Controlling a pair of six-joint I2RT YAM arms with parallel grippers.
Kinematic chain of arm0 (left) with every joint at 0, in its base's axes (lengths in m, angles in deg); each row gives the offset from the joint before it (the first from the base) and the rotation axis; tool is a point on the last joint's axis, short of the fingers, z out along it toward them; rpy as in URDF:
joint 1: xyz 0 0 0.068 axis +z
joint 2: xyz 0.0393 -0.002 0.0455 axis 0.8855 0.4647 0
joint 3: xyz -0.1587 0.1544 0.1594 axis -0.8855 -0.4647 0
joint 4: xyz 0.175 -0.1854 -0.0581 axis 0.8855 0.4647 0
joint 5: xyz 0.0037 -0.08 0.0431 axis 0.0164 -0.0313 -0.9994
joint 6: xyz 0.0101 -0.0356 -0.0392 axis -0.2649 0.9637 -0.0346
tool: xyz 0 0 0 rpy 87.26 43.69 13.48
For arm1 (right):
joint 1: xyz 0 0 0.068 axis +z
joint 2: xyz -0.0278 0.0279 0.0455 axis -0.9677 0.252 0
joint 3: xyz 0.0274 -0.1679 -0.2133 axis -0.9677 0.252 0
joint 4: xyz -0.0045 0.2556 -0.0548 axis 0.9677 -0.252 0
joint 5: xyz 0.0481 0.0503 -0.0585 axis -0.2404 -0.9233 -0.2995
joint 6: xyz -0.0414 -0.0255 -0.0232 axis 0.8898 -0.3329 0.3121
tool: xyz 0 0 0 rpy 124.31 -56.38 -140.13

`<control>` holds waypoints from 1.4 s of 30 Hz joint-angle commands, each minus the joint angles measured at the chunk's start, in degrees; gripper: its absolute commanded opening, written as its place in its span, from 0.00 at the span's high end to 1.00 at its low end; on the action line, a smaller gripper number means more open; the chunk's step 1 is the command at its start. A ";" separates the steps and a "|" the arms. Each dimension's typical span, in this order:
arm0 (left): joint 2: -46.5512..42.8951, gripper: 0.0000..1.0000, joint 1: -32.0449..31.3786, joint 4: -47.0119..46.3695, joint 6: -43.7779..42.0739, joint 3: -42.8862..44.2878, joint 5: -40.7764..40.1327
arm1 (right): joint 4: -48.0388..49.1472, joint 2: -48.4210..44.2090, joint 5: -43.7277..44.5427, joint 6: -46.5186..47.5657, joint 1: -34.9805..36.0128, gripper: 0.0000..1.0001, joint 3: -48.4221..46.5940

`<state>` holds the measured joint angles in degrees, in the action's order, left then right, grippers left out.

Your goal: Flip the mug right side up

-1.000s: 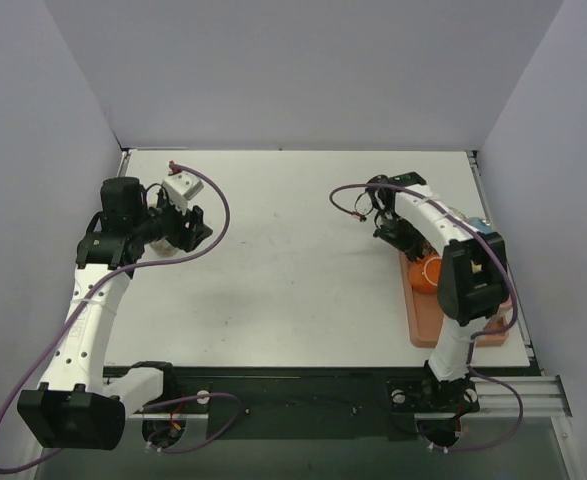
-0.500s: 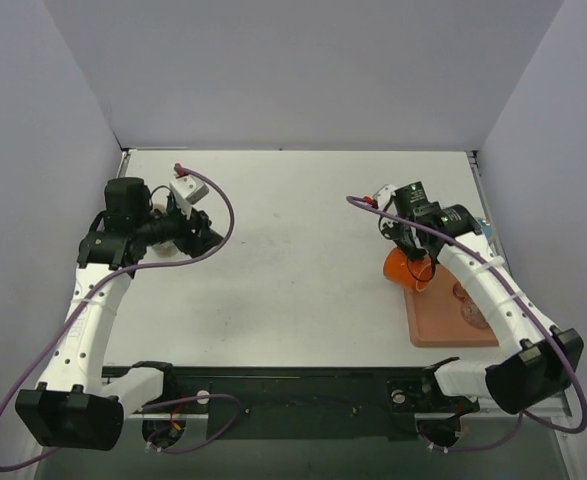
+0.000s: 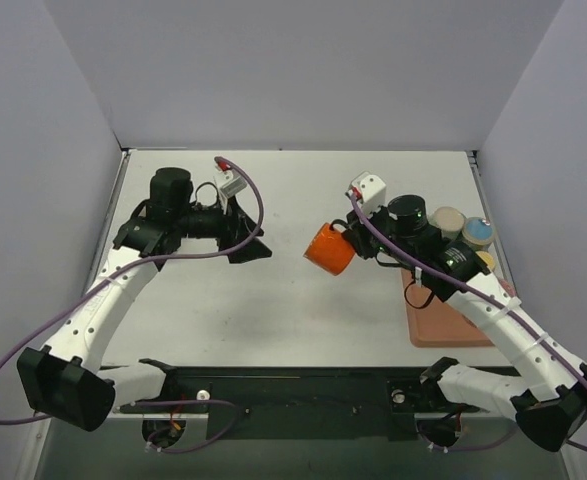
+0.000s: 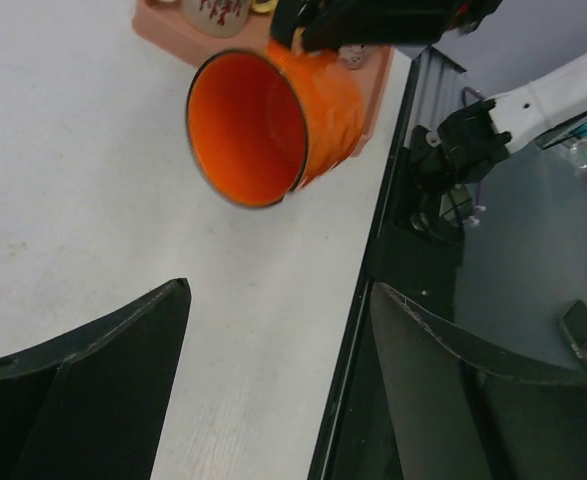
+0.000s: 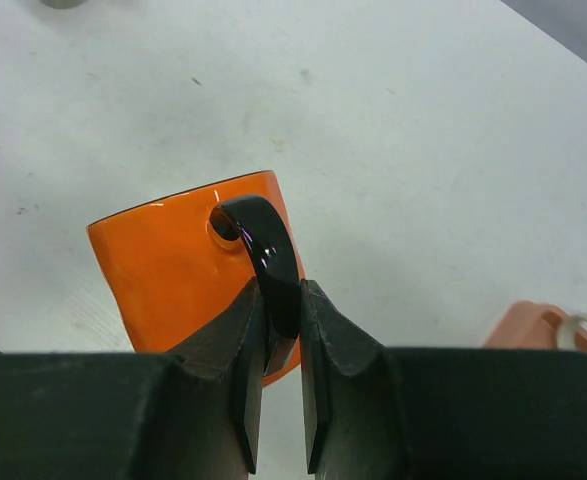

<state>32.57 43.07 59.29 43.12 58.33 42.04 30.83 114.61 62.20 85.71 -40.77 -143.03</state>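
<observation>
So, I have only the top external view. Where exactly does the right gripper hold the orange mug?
Observer: In the right wrist view, the right gripper is shut on the dark handle of the mug, not on its orange wall.
Operator: And is there something inside the mug?
Observer: No. The left wrist view looks straight into its mouth, and it is empty and orange inside.
Operator: Is the left gripper ready to take it?
Observer: The left gripper stands open and holds nothing. The mug's mouth faces it.
</observation>
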 commanded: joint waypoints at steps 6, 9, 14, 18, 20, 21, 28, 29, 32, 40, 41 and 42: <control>2.08 0.13 -7.47 -11.92 9.93 2.53 -0.90 | 12.72 4.39 -2.10 -4.61 8.43 1.00 -4.74; 3.67 0.13 -8.96 -8.59 7.21 3.49 -5.20 | 13.42 5.10 -2.10 -4.18 9.49 1.00 -5.26; 7.09 0.24 -10.46 -5.86 5.62 3.93 -5.83 | 14.56 5.63 -1.22 -4.18 10.54 1.00 -5.35; 8.42 0.57 -11.16 -6.02 6.23 3.50 -3.12 | 14.92 5.80 -1.13 -4.18 10.54 1.00 -5.35; 8.51 0.83 -11.25 -7.16 7.72 2.97 -1.71 | 14.91 6.07 -0.87 -4.09 10.63 1.00 -5.18; 8.16 1.00 -11.25 -7.17 7.99 3.05 -1.79 | 15.00 6.24 -0.70 -3.91 10.63 1.00 -5.09; 8.59 1.00 -8.97 3.45 4.40 8.57 -23.77 | 13.60 8.61 4.21 -5.84 8.88 0.54 -3.34; 9.47 1.00 -8.97 6.25 3.09 9.63 -28.63 | 13.60 8.79 5.01 -6.11 8.18 0.39 -2.90; 12.80 1.00 -8.88 11.02 -2.89 12.36 -45.59 | 13.68 8.62 10.44 -6.11 7.64 0.16 -1.14; 20.01 1.00 -6.16 12.43 -6.42 11.67 -61.55 | 10.87 7.92 13.01 -7.16 7.29 0.07 0.71; 21.07 1.00 -5.02 12.26 -6.68 11.84 -62.08 | 10.70 7.91 13.71 -6.99 7.38 0.07 1.41; 23.17 1.00 -4.23 12.34 -6.60 12.02 -62.08 | 10.70 7.30 13.89 -6.90 7.21 0.07 1.68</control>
<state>52.35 36.27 72.71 38.99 67.55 -12.48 41.69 123.72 72.80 79.37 -33.43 -142.64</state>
